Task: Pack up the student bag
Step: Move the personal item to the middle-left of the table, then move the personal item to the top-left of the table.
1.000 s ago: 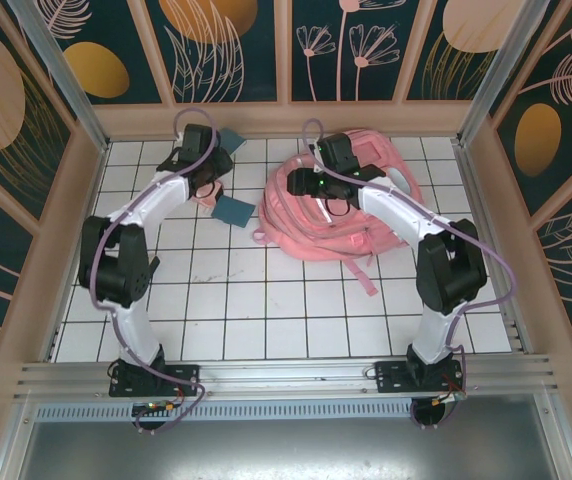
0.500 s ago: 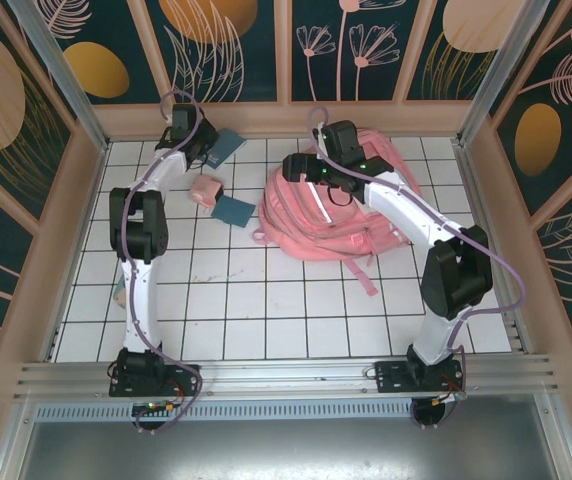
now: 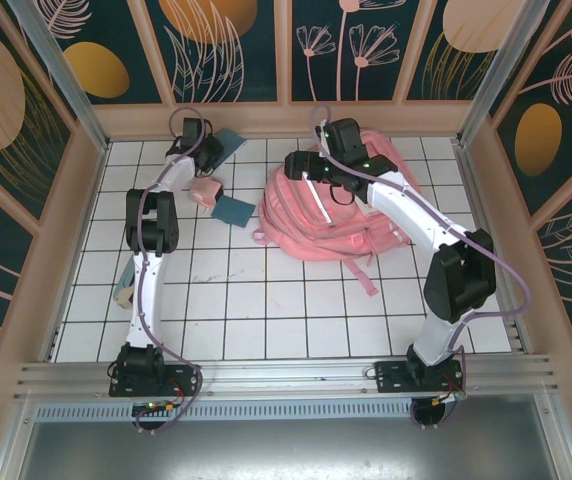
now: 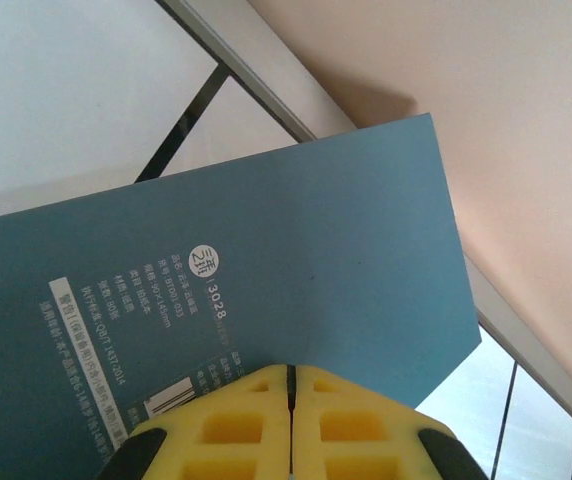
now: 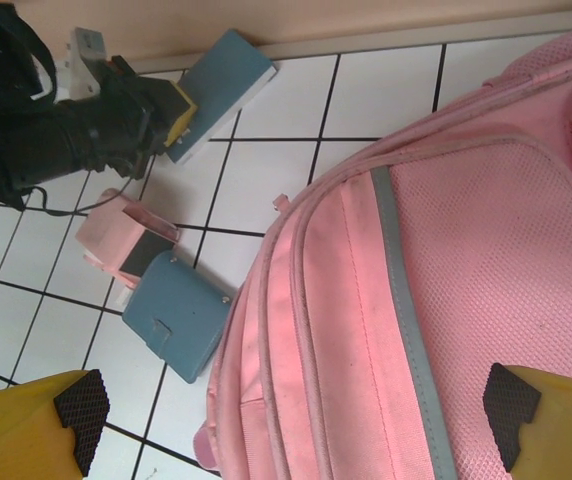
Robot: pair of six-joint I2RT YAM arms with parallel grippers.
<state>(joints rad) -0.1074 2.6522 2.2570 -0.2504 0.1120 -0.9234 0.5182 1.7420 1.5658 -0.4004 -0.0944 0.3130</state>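
Note:
The student bag [image 3: 351,215] is a large pink backpack lying flat on the white tiles at the back right, with its grey stripe [image 5: 406,310] and mesh front facing up. My right gripper [image 3: 301,165] hovers over the bag's left edge, open wide [image 5: 296,425] with nothing between the fingers. My left gripper [image 3: 209,152] is stretched out to the back wall. Its yellow fingers [image 4: 236,420] are shut, and the tips rest against a teal notebook [image 4: 266,270] that leans against the wall [image 5: 221,80].
A small pink box-like case [image 3: 204,190] and a blue wallet [image 3: 232,210] lie between the notebook and the bag. A small pale object [image 3: 123,293] sits near the left wall. Pink straps [image 3: 364,275] trail toward the front. Wooden walls enclose the floor.
My left arm has stretched out to the back wall, and its gripper is at the teal notebook. My right gripper has risen over the bag's edge.

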